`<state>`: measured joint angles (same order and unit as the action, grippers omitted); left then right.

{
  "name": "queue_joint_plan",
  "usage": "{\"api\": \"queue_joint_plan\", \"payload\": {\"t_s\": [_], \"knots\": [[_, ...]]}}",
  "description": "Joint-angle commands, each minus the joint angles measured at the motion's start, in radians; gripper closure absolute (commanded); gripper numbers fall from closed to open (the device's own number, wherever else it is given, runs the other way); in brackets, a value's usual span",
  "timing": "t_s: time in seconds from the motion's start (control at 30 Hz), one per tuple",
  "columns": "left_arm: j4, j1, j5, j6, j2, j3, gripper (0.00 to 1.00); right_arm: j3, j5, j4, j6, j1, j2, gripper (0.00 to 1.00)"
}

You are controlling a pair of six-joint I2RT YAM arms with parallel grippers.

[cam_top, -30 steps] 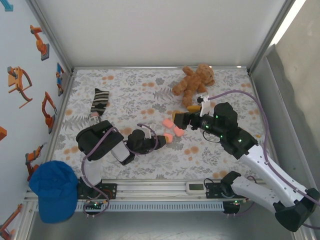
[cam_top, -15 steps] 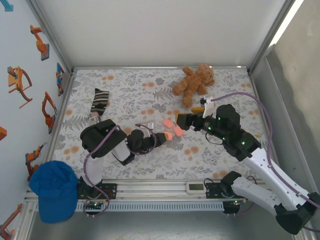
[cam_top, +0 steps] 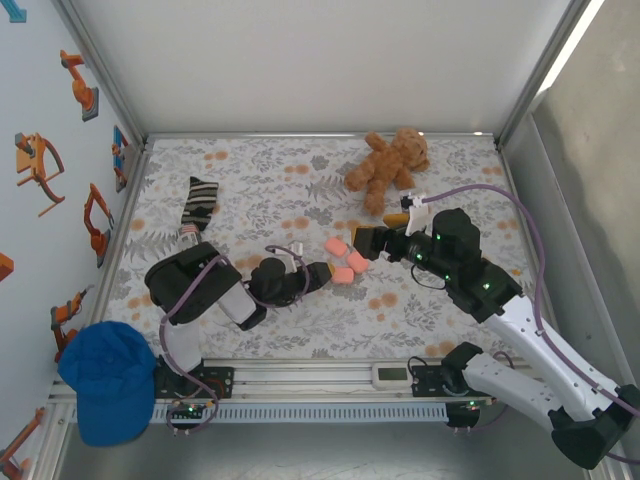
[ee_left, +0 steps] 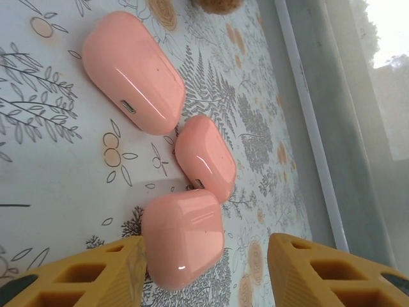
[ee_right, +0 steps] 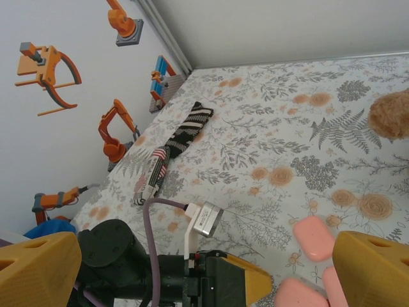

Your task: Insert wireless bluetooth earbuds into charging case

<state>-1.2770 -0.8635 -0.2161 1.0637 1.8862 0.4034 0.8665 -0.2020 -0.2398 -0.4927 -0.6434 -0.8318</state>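
Floral cloth with grey ferns and orange blooms covers the tabletop [cam_top: 270,185]. Three glossy, rounded salmon-pink charging cases [ee_left: 206,157] lie closed and clustered near its middle. The left pincer [ee_left: 206,246] is released, its ribbed yellow fingers [ee_left: 96,272] parted either side of one case. The right pincer [cam_top: 372,232] gapes wide beside the cluster, grasping nothing. One fuzzy brown teddy bear [cam_top: 388,165], one striped sock [cam_top: 198,205] and one blue cap [cam_top: 105,380] lie farther out.

Floral-cloth table [cam_top: 250,190]: three pink cases [cam_top: 345,262], teddy bear [cam_top: 388,165], striped sock [cam_top: 198,207].
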Motion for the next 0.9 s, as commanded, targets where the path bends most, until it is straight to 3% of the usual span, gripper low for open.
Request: {"api": "queue_joint_plan", "payload": {"t_s": [0.0,0.27,0.53,0.87], "knots": [[0.142,0.004,0.052,-0.045,-0.061,-0.025,0.45,0.01,0.029,-0.007,0.028,0.009,0.006,0.0],[0.415,0.006,0.082,-0.149,-0.255,0.022,0.39,0.018,0.059,-0.039,0.07,0.027,0.004,0.0],[0.87,0.003,0.178,-0.361,-0.503,0.155,0.29,0.001,0.098,-0.067,0.124,0.12,-0.009,0.0],[1.143,0.014,0.325,-0.533,-0.651,0.253,0.19,-0.028,0.2,-0.112,0.252,0.259,0.036,0.0]]}}
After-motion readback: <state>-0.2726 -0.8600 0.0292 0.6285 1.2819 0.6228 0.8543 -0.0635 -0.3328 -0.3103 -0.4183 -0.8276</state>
